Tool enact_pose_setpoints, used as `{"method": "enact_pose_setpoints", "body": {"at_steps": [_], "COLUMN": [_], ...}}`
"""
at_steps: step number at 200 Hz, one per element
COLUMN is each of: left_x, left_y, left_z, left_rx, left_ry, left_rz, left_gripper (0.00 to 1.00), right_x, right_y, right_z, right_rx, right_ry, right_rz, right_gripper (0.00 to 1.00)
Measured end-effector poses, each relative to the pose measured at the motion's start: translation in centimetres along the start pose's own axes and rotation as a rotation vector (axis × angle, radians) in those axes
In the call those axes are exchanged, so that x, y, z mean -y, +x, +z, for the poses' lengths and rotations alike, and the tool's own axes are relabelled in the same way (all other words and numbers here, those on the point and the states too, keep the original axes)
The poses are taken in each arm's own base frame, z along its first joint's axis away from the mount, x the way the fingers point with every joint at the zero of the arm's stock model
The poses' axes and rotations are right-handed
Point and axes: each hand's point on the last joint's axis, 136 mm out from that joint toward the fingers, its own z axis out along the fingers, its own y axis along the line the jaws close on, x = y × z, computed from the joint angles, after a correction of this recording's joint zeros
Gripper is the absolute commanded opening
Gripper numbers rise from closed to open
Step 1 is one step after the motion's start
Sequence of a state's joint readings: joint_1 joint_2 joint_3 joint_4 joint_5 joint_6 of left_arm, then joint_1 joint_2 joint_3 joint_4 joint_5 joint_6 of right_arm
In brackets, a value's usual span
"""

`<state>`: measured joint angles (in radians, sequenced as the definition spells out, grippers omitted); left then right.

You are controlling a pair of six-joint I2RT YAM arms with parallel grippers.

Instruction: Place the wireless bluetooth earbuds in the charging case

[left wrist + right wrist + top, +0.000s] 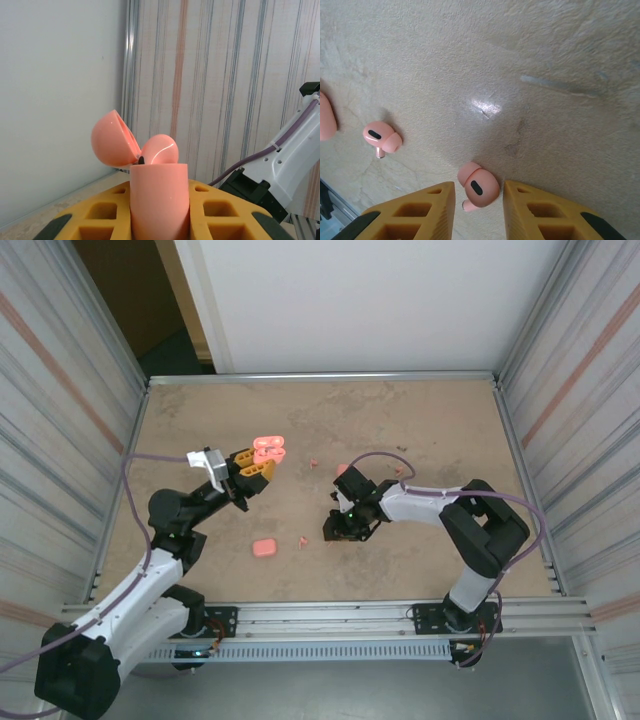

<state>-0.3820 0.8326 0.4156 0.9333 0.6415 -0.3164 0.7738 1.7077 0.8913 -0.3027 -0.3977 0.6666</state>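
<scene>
Left gripper [260, 465] – raised off the table [420, 420], left of centre. Its yellow fingers [100, 215] are clamped on the pink charging case [159, 200], which stands upright between them. The lid [114, 139] is swung open and tipped back to the left. A second rounded pink form sits in the case's open top, beside the lid; cannot tell what it is.

Centre – a closed pink case [264, 548] lies flat on the table near the front rail. Just to its right is a loose earbud [381, 137], stem pointing down in the right wrist view. More tiny pink pieces [314, 462] lie farther back, too small to make out.

Right gripper [338, 532] – low over the table, right of the closed case. Its fingers [530, 210] stand apart, one on each side of another earbud [479, 187], which lies on the table with its dark oval patch up. A slim gap shows at each side – not gripped.
</scene>
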Motion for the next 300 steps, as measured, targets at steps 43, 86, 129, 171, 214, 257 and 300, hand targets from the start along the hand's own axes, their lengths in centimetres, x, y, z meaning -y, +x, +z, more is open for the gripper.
{"method": "enact_pose_setpoints", "body": {"at_steps": [43, 86, 129, 171, 214, 257, 300], "left_x": [0.0, 0.0, 0.0, 0.0, -0.3, -0.3, -0.5], "left_y": [0.0, 0.1, 0.1, 0.2, 0.5, 0.9, 1.2], "left_z": [-0.1, -0.1, -0.1, -0.1, 0.1, 0.4, 0.5], "left_rx": [-0.003, -0.008, -0.008, -0.008, -0.014, -0.018, -0.025], "left_ry": [-0.001, -0.003, -0.003, -0.003, -0.004, 0.001, 0.000], "left_rz": [0.001, 0.000, 0.000, 0.000, -0.007, -0.018, -0.022], "left_gripper": [0.00, 0.00, 0.00, 0.00, 0.00, 0.00, 0.00], "right_x": [0.0, 0.1, -0.4, -2.0, -4.0, -6.3, -8.7], "right_y": [-0.1, -0.2, -0.8, -1.8, -2.9, -3.9, -4.8], "right_z": [0.2, 0.1, -1.3, -5.1, -10.2, -15.4, -19.5], "right_rx": [-0.002, 0.009, 0.068, 0.181, 0.322, 0.474, 0.590], "right_ry": [0.009, 0.018, 0.035, 0.023, 0.013, -0.011, -0.027], "right_rz": [0.002, -0.008, -0.084, -0.224, -0.383, -0.507, -0.608], "right_gripper": [0.23, 0.19, 0.18, 0.17, 0.17, 0.16, 0.16]}}
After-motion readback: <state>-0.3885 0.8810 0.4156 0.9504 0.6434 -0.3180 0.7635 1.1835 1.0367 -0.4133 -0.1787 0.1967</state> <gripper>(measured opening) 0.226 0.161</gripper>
